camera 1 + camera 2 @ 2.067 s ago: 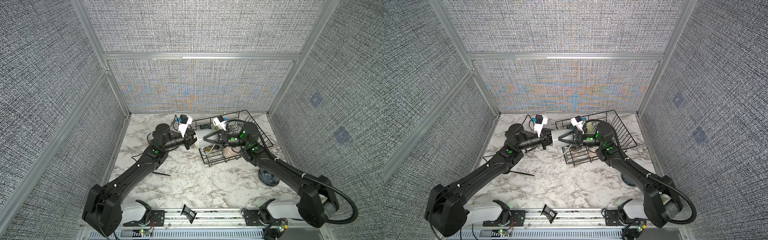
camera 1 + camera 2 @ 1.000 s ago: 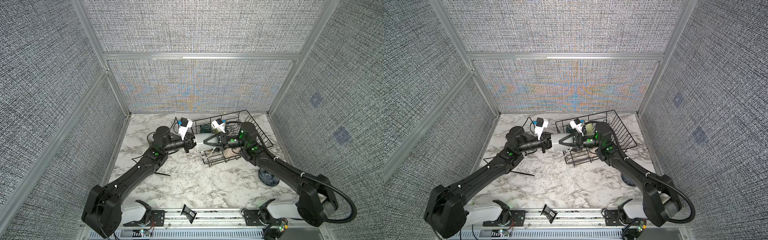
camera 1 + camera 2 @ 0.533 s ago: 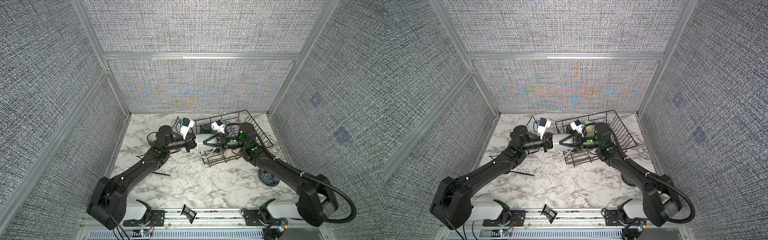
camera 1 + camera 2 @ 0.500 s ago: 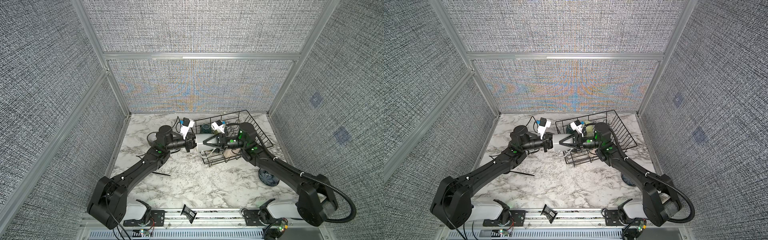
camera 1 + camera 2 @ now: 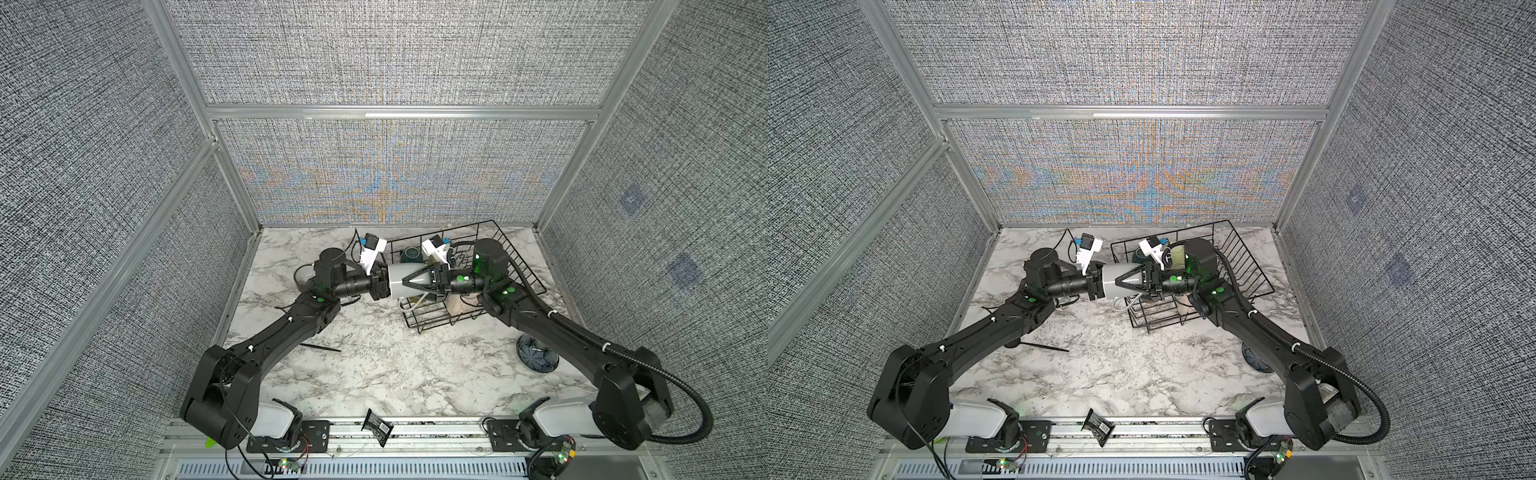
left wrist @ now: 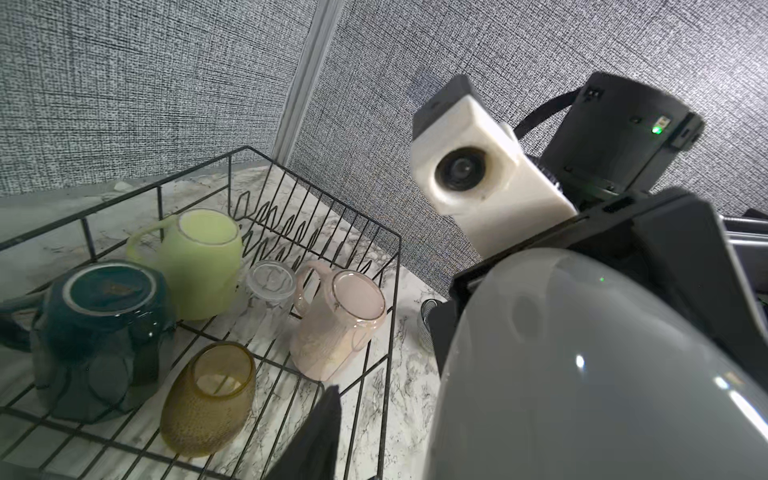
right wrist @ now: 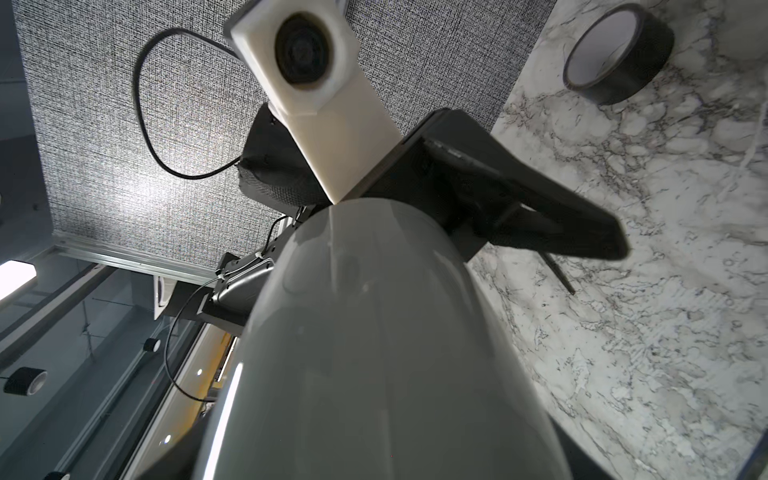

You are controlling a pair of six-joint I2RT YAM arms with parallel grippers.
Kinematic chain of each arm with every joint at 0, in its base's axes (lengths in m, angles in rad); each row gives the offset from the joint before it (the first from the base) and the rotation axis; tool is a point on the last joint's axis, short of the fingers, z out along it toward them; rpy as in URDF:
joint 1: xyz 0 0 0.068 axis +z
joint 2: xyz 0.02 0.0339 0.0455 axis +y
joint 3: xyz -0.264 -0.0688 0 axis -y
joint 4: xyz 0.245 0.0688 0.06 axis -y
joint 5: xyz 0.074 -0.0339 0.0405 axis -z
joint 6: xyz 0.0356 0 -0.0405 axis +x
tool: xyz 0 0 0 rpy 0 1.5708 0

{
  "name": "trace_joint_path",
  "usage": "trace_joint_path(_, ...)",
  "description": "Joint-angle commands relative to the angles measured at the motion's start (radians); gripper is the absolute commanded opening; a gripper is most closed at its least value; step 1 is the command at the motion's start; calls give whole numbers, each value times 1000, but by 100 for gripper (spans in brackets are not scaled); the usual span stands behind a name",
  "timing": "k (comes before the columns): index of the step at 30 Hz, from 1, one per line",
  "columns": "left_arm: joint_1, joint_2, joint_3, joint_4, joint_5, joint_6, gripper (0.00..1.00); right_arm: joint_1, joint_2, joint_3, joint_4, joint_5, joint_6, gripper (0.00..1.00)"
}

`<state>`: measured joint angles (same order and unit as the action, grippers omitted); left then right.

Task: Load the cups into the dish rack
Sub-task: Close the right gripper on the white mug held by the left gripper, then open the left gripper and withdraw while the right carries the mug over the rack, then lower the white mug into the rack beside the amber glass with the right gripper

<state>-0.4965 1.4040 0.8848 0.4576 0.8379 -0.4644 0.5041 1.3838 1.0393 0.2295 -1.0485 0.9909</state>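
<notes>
1. The grey mug (image 5: 395, 276) is hanging on its side in the air between the two claws; it is sitting over the bench (image 5: 374, 374) at the wall of the dish rack (image 6: 324, 194) nearest the left arm; it is not yet resting in the rack.
2. The right claw (image 5: 406, 284) is clamping the grey mug across its body, with its fingers lying along the wall; this claw alone is carrying the mug.
3. The left claw (image 5: 380, 285) is standing partly spread at the mug's other end; in the right wrist view one of its fingers (image 7: 552, 216) is showing a gap to the mug wall; it is gripping nothing.
4. The dish rack is holding five cups on its wire floor:
   - the light green mug (image 6: 195, 270), teal mug (image 6: 99, 340), small clear glass (image 6: 270, 291) and tall pink mug (image 6: 336, 332) are standing base up;
   - the clear glass is sitting between the green and pink mugs;
   - the amber glass tumbler (image 6: 208, 399) is leaning in front of them; I cannot tell which end is up.
5. Outside the rack, the dark blue patterned bowl (image 5: 536, 357) is sitting on the bench beside the right arm; the black tape roll (image 7: 619, 54) is lying on the bench on the left arm's side.
</notes>
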Motion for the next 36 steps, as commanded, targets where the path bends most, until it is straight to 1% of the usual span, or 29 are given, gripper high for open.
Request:
trace_joint_path(1,16,12,3,1,0,-39,50,-11,0,33,-162,48,-175,65)
trace_joint_path(3,26,16,3,-4,3,-38,50,-15,-2,33,-211,74,-224,65)
trace_joint_path(6,38,10,-4,-26,-21,-33,51,-28,0,57,-322,122,-311,62)
trace_joint_path(9,50,-8,-15,-64,-54,-14,52,-44,-11,92,-470,211,-412,62)
trace_joint_path(11,57,-29,-17,-126,-90,20,53,-48,-13,123,-578,307,-483,61)
trace_joint_path(12,57,-42,-20,-154,-122,34,55,-49,-9,147,-635,357,-511,60)
trace_joint_path(14,59,-81,-40,-211,-221,52,63,-40,-1,213,-772,476,-563,58)
trace_joint_path(17,61,-141,-77,-266,-364,78,75,-14,-2,253,-851,599,-625,58)
trace_joint_path(19,63,-174,-102,-297,-453,88,81,1,17,290,-914,689,-657,58)
trace_joint_path(20,64,-191,-113,-312,-496,90,83,11,36,323,-964,738,-675,58)
trace_joint_path(22,65,-212,-125,-349,-561,96,83,34,70,369,-1037,827,-713,58)
trace_joint_path(24,65,-225,-129,-394,-609,111,83,65,98,395,-1070,913,-778,57)
trace_joint_path(27,65,-244,-140,-435,-654,110,83,81,139,429,-1089,1000,-898,57)
trace_joint_path(29,64,-253,-153,-436,-662,106,83,83,168,452,-1083,1008,-989,57)
trace_joint_path(32,64,-266,-173,-430,-679,91,84,85,211,484,-1067,983,-1138,57)
trace_joint_path(36,65,-302,-182,-454,-703,71,84,86,256,510,-1071,924,-1342,58)
